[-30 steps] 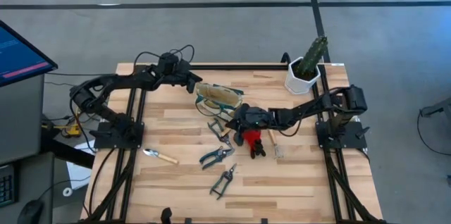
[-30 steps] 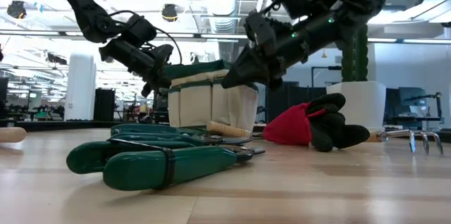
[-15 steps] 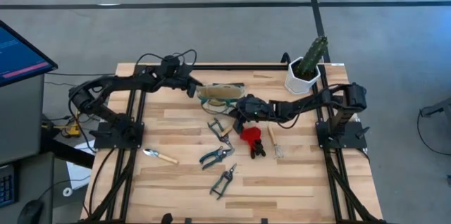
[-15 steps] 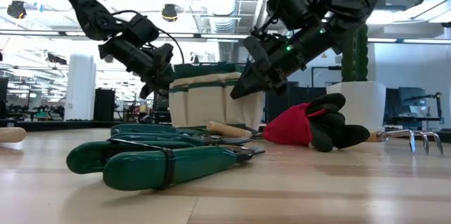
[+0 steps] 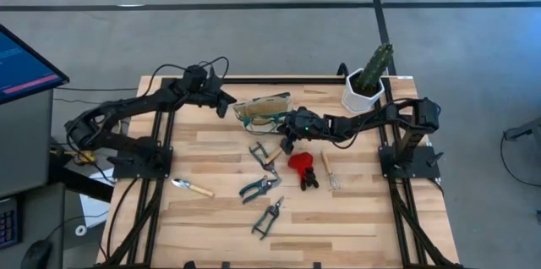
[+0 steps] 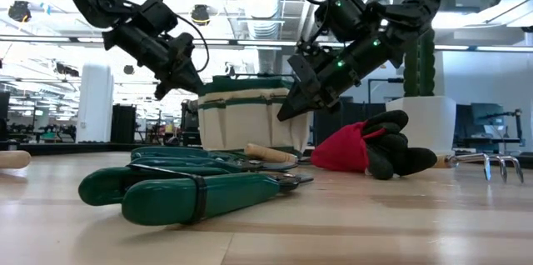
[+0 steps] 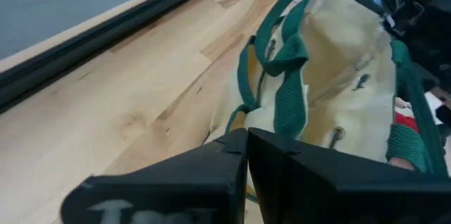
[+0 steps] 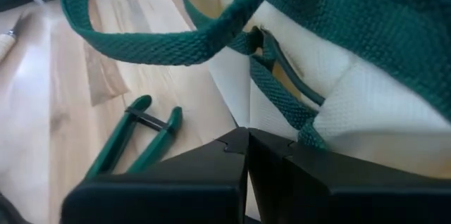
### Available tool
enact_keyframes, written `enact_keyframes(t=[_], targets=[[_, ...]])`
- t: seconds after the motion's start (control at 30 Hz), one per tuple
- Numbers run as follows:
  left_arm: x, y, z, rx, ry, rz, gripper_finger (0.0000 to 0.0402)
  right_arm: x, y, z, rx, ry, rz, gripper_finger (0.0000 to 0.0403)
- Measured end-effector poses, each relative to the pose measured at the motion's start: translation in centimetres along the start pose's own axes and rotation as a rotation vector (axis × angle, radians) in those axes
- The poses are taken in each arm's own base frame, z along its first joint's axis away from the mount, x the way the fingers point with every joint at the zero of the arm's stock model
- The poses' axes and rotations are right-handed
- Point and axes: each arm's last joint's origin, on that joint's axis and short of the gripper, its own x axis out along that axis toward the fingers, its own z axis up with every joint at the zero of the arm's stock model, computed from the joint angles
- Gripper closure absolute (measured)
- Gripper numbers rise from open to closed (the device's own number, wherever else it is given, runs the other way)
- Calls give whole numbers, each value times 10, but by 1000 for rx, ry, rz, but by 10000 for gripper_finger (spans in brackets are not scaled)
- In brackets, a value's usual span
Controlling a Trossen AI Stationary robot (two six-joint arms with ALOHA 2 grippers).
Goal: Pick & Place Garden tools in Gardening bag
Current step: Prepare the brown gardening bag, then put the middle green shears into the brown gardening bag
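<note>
The cream gardening bag [image 5: 264,110] with green trim and handles stands at the table's far middle, mouth up [image 6: 250,119]. My left gripper [image 5: 228,106] is shut at the bag's left end, by its rim [image 7: 246,134]. My right gripper [image 5: 287,137] is shut at the bag's near right side [image 6: 284,116]. The garden tools lie on the wood nearer the front: green-handled shears [image 5: 263,153], two more shears [image 5: 259,188] [image 5: 268,216], a wooden-handled trowel [image 5: 193,188], a red and black glove [image 5: 301,167] and a thin wooden-handled tool [image 5: 327,170]. My left gripper has its shut fingertips right at the cream rim corner [image 7: 227,121] of the bag's left end, coming slanting down from the far left. Whether they pinch or only touch the cloth I cannot tell. My right gripper points slanting down toward the left along the bag's near wall [image 8: 236,97], under a green handle loop [image 8: 162,44]. I cannot tell whether it touches the cloth.
A white pot with a green cactus [image 5: 365,85] stands at the far right corner. A dark rail [image 7: 106,48] runs along the table's far edge behind the bag. Bare wood lies along the near edge and on the left.
My right gripper has swung from above the red and black glove toward the far edge, up to the bag's near side. My left gripper has risen and drawn back a little toward the left. The bag has shifted slightly toward the far edge.
</note>
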Motion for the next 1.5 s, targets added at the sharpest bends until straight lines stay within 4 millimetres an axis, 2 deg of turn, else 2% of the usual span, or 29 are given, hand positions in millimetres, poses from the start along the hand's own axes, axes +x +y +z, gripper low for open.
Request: enact_keyframes(t=[0.37, 0.6, 0.73, 0.87, 1.0, 1.1, 1.27, 1.37, 1.5], targets=[[-7, -4, 4, 10, -29, 4, 400, 0, -5, -1, -11, 19, -26, 403], [-7, -4, 3, 8, -26, 5, 400, -12, -7, 8, -15, 24, -10, 403], [-15, -7, 6, 21, -53, 2, 400, -45, -3, 24, -13, 63, 140, 403], [-41, -21, 17, 70, -164, -24, 400, -95, 0, 47, -8, 16, 255, 403], [-73, -47, 23, 119, -274, -149, 400, -140, 4, 65, -13, -123, 303, 403], [-94, -69, 21, 177, -342, -238, 400, -163, 7, 73, 7, -212, 329, 403], [-121, -97, 16, 251, -441, -325, 400, -187, 11, 79, 45, -334, 253, 403], [-130, -106, 13, 263, -481, -332, 400, -192, 13, 80, 32, -347, 261, 403], [-132, -112, 10, 267, -487, -344, 400, -191, 15, 78, 24, -340, 267, 403]])
